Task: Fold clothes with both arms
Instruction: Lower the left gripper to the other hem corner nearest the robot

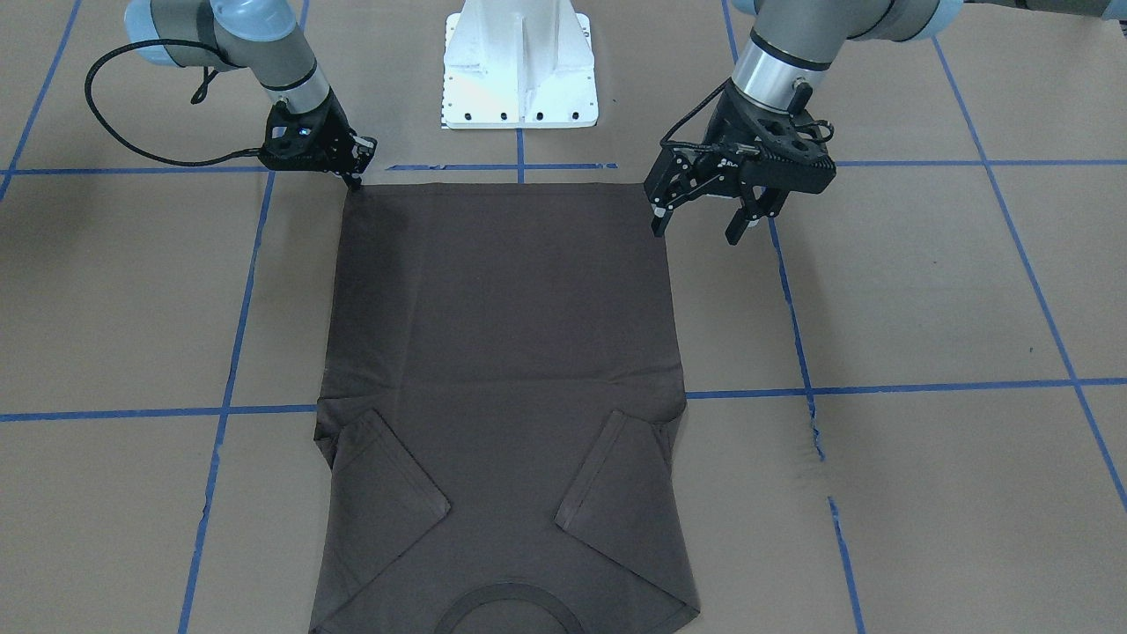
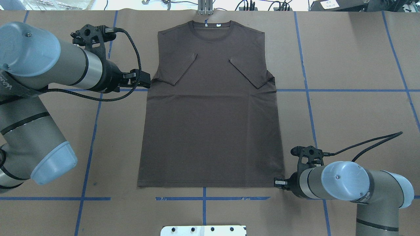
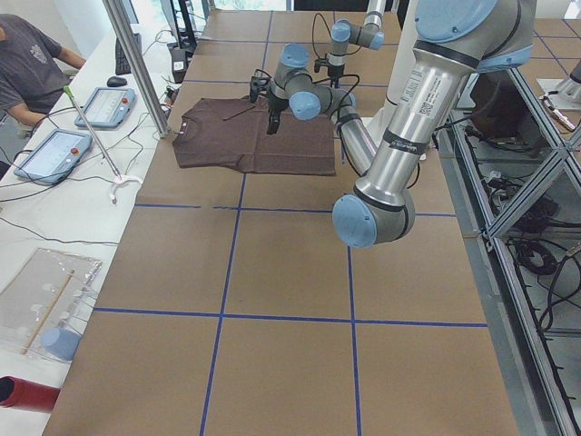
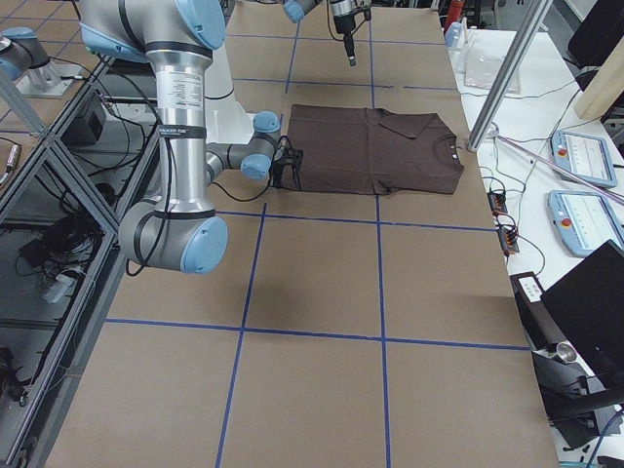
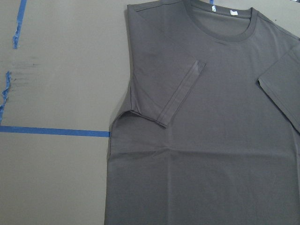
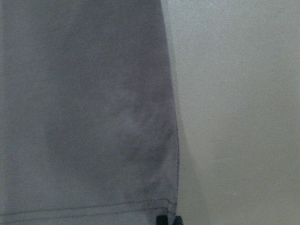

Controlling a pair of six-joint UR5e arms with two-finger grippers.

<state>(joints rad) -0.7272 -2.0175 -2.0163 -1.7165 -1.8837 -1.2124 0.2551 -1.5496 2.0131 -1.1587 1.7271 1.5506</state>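
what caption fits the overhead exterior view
Flat dark brown-grey T-shirt, sleeves folded in; black right gripper at hem corner, left gripper hovering.

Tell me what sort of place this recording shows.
Probably a robotics lab workcell: a brown paper-covered table gridded with blue tape, pale blue-grey teach pendants on a white side desk beside a grey-shirted operator, and metal-framed cable bays.

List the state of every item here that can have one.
T-shirt: flat, front up, both sleeves folded inward.
Left tool: open, raised off the T-shirt.
Right tool: shut, low at the hem corner; grip on fabric unclear.
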